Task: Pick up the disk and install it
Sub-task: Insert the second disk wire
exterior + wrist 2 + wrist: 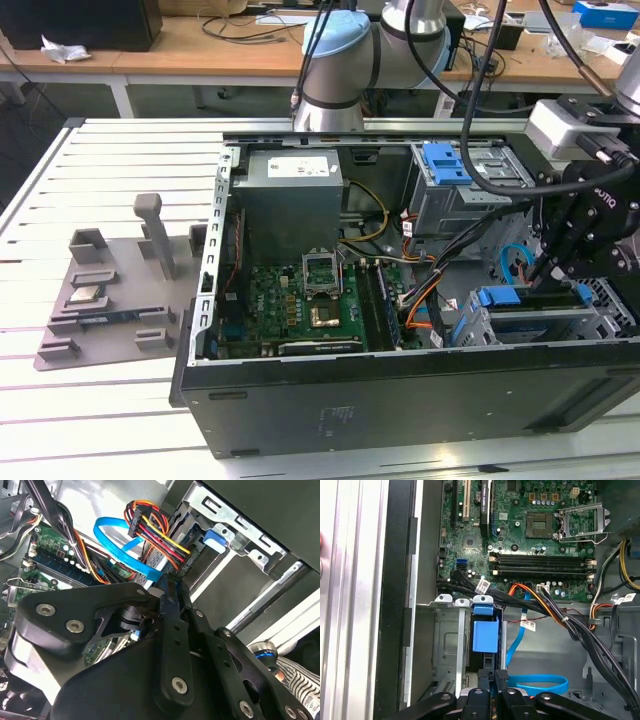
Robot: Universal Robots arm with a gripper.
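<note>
**Disk seated in the lower drive cage, gripper closed directly behind it**

Exterior view: an open computer case [400, 400] lies on its side on a white slatted table [100, 200]. Inside are the motherboard [300, 300], a grey power supply box [290, 200] and, toward the exterior view's right, two metal drive cages. The upper drive cage [470, 185] carries a blue-tabbed carrier. The lower drive cage [530, 325] holds the disk [500, 297], of which the blue carrier edge and a dark top edge are visible. The gripper [550, 265], black and mounted on the arm [340, 60], stands immediately above the disk's far end, its tips down at the cage.

First wrist view: the disk [485, 635] shows as a bright blue carrier face with a blue tab, lying in the slot of the lower drive cage [445, 645]. The gripper [499, 677] points straight at it, fingertips nearly closed with a small gap between them, just short of the blue face; contact cannot be confirmed.

Second wrist view: the gripper [172, 587] has its fingers nearly together, beside a bundle of coloured power cables [150, 525] and a blue data cable [125, 550].

A grey parts fixture [120, 290] rests on the table, well apart from the case.
</note>
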